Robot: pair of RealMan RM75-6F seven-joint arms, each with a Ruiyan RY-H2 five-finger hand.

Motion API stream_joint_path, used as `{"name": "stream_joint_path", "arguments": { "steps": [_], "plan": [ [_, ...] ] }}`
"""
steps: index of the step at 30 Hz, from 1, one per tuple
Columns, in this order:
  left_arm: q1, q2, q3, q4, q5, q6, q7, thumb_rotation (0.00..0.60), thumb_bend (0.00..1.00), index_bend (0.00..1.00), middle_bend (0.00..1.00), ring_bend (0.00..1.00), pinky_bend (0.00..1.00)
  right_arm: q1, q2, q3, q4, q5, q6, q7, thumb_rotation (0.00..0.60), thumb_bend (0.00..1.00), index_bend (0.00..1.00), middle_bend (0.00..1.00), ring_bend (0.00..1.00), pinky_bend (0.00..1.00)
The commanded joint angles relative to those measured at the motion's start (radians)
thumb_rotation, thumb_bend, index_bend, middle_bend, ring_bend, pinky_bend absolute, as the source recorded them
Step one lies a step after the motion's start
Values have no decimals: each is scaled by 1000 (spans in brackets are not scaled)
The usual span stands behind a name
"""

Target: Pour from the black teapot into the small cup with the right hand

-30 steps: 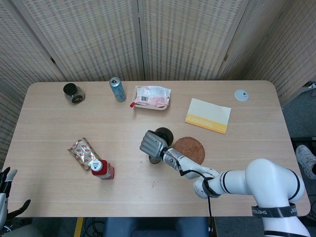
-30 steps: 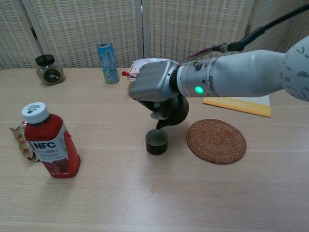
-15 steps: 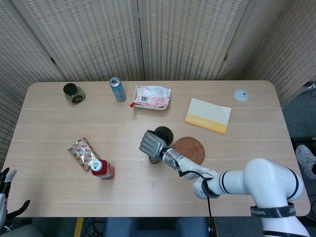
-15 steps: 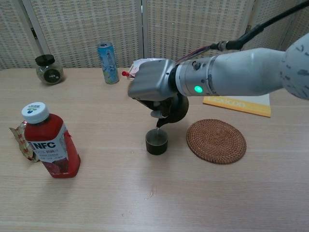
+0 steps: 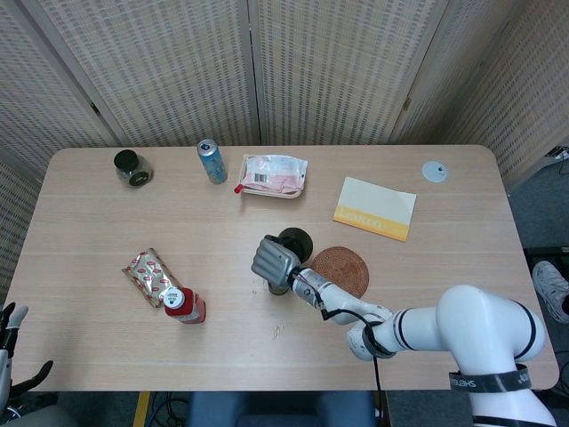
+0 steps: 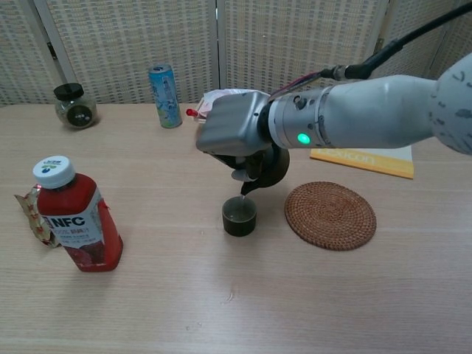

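Note:
My right hand [image 6: 230,131] grips the black teapot [image 6: 267,169] and holds it tilted, spout down, just above the small dark cup [image 6: 239,216]. A thin thread of liquid runs from the spout into the cup. In the head view the right hand [image 5: 273,258] covers most of the cup, and the teapot [image 5: 295,241] shows behind it. The left hand [image 5: 11,349] hangs open above the table's front left corner, holding nothing.
A woven coaster [image 6: 330,214] lies just right of the cup. A red NFC bottle [image 6: 77,215] and a foil snack pack [image 5: 150,275] sit front left. A jar [image 6: 73,105], a blue can [image 6: 165,86], a pink packet [image 5: 274,174], a yellow booklet [image 5: 375,207] and a white disc [image 5: 434,171] lie further back.
The right hand has stayed in place over the cup with the teapot tilted; the stream from the spout continues. The left hand has barely moved.

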Motion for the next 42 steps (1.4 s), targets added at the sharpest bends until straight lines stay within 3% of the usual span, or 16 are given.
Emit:
{"name": "stream_joint_path", "arguments": {
  "steps": [1, 32, 42],
  "plan": [
    [1, 0, 0, 0, 0, 0, -1, 600, 210, 55, 0, 0, 0, 2, -1, -2, -1, 2, 2, -5, 536, 484, 1000, 1000, 915, 550],
    [4, -1, -5, 14, -3, 1, -14, 600, 210, 55, 0, 0, 0, 29, -9, -22, -17, 38, 12, -37, 546, 482, 1000, 1000, 919, 550],
    [5, 2, -4, 10, -1, 1, -10, 600, 210, 55, 0, 0, 0, 4, 10, 4, -33, 29, 20, 43, 547, 479, 1000, 1000, 919, 560]
  ]
}}
